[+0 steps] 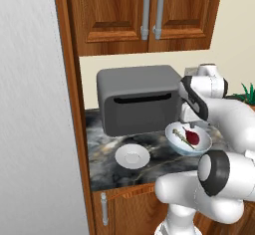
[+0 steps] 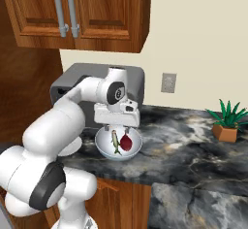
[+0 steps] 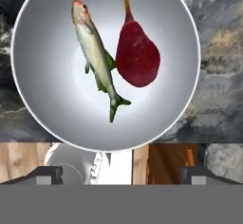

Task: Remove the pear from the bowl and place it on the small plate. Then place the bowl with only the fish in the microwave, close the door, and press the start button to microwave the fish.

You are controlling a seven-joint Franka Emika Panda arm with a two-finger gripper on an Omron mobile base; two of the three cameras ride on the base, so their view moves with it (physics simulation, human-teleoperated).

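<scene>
1. The gripper [image 3: 121,174] hung directly above the bowl [image 3: 47,99], pointing down into it; its two dark fingertips [image 3: 45,174] stood wide apart at the edges of the hand view, with nothing between them.
2. The bowl was round, glossy, white shading to pale blue-grey, and sat on the counter [image 2: 193,145] near its front edge.
3. Inside it lay the fish [image 3: 97,57], slender and olive-green with a pale belly and an orange-tinged head, and just beside it the pear [image 3: 136,52], dark red, smooth and teardrop-shaped, with an orange-brown stem. Whether the two touched was hard to judge, though they looked very close along the fish's flank.
4. The small plate [image 1: 132,156] sat on the same counter, near the bowl but apart from it, plain white with a shallow raised rim.
5. The counter was a dark, polished stone veined in grey, white and tan.
6. Behind the bowl stood a dark grey boxy appliance [image 1: 137,97] with rounded corners and a long slot in its front.
7. Reddish-brown wooden cabinets [image 1: 144,15] with raised panels and silver bar handles hung above; more wood fronts ran below the counter.
8. A cream wall carried a pale outlet plate [image 2: 168,82], and a spiky green plant [image 2: 226,119] in an orange pot stood far along the counter.
</scene>
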